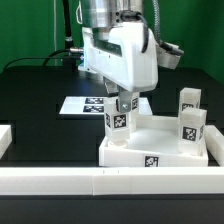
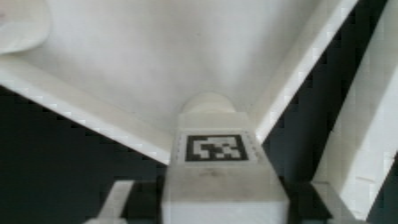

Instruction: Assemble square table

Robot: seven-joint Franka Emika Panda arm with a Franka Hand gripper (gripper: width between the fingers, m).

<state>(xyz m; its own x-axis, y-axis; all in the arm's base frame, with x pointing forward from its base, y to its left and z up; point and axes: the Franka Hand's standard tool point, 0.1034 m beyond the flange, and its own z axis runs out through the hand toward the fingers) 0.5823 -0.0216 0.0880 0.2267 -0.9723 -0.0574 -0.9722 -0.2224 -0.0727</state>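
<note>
While leg (image 1: 118, 119) hangs upright | gripper (image 1: 120, 103) clamped on it | square table top (image 1: 150, 140) socket directly below, near corner.

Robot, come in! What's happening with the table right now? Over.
End effector shut on leg, held upright over the tabletop. Two more legs stand at the exterior view's right. Nothing in the way.

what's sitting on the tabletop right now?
On the tabletop: two upright legs at the exterior view's right, and a third leg in the claw. That leg's base is hidden, so contact is unclear.
</note>
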